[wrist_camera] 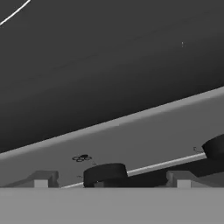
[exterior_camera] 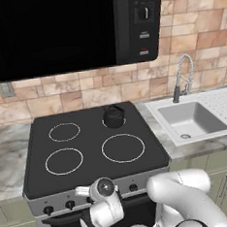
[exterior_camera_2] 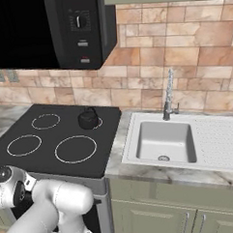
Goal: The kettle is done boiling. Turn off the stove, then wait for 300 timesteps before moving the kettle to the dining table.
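Found kettle (exterior_camera: 114, 116) upright on the stove (exterior_camera: 90, 132), sitting on the rear right burner ring, handle arched over the lid, nothing touching it. Counted four white rings on the black glass; the other three were bare. Saw the arm bent low across the stove's grey steel front, wrist level with the row of black knobs (exterior_camera: 70, 204). From the hand view, caught the gripper (wrist_camera: 110, 181) close against that front panel, jaws spread wide, one fingertip (wrist_camera: 41, 179) and its partner well apart, gripping nothing. Marked one knob (wrist_camera: 105, 174) between the two tips, apparently free of both; could not tell for sure whether either tip grazed it. Spotted a second knob (wrist_camera: 215, 146) further along the same panel, beside a thin pale line running across the steel. Noted black microwave (exterior_camera: 55, 33) hung above the stove. Logged white sink (exterior_camera: 157, 112) just right of the stove, with a coiled steel faucet (exterior_camera: 182, 75) behind the basin. Recorded marble counter (exterior_camera: 7, 154) left of the stove.
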